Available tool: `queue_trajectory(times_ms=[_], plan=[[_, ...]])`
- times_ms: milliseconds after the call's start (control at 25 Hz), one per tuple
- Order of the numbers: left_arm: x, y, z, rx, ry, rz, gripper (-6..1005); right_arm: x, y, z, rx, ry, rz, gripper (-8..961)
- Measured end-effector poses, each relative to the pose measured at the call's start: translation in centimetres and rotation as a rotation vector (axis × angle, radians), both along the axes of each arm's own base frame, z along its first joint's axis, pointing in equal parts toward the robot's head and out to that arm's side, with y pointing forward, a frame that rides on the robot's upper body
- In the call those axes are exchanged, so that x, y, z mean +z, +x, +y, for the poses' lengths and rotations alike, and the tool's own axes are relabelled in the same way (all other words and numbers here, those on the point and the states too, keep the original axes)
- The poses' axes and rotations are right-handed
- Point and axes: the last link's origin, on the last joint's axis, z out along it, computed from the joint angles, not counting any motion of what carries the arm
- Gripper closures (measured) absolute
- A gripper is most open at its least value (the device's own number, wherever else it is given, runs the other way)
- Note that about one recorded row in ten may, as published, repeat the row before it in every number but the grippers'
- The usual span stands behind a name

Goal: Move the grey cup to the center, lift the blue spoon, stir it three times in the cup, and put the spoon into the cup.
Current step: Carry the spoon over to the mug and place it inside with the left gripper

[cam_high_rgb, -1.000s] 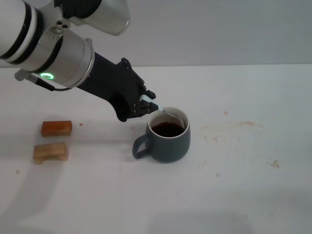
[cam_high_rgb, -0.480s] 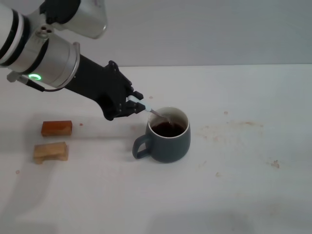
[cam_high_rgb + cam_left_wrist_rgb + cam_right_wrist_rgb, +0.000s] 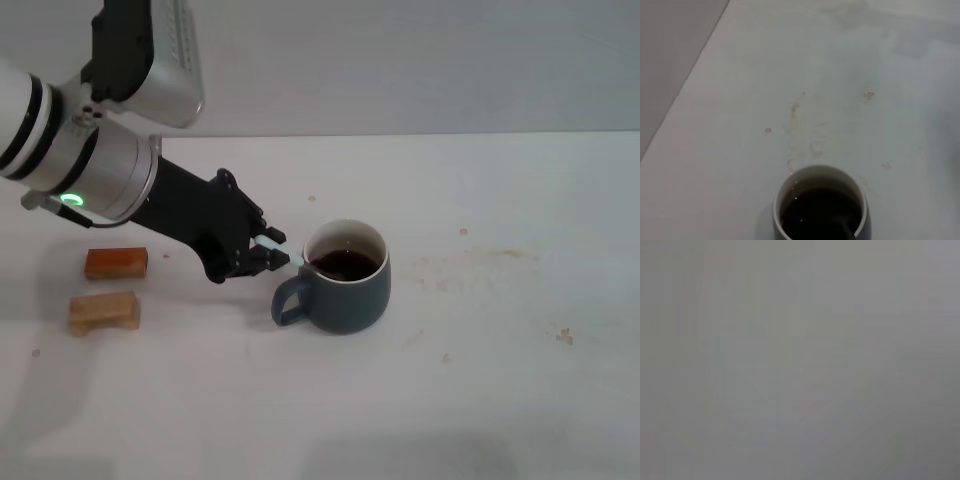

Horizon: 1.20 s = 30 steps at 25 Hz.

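Last step, I judged: my left hand [image 3: 268,252], frame centre-left, clenched the blue spoon [image 3: 283,253] by its handle, bowl end over the rim of the grey cup [image 3: 345,277] mid-tabletop; next needed letting go cleanly; right hand unseen.

A white table [image 3: 500,400], flecked with faint brown stains, meets a plain grey wall [image 3: 450,60] behind.
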Motion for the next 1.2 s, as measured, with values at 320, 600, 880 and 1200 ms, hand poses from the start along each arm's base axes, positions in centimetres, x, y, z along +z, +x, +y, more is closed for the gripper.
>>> queue_trajectory(times_ms=[320,600,880,1200], plan=[[-1.0,0.2,-0.6,-0.008,-0.041,-0.022,821,-0.5,0.0,0.1,0.003,-0.005,0.0,941],[-2.2,1.0,-0.4,-0.038,-0.038,-0.023,822,-0.7,0.1,0.1,0.002,-0.008,0.002,941],[-2.8,1.6,0.2,-0.055,-0.022,-0.035,821,-0.8,0.1,0.0,0.002,-0.012,0.005,941],[-3.2,1.4,1.5,-0.061,-0.005,-0.024,820,-0.9,-0.3,-0.3,0.013,0.003,0.006,941]])
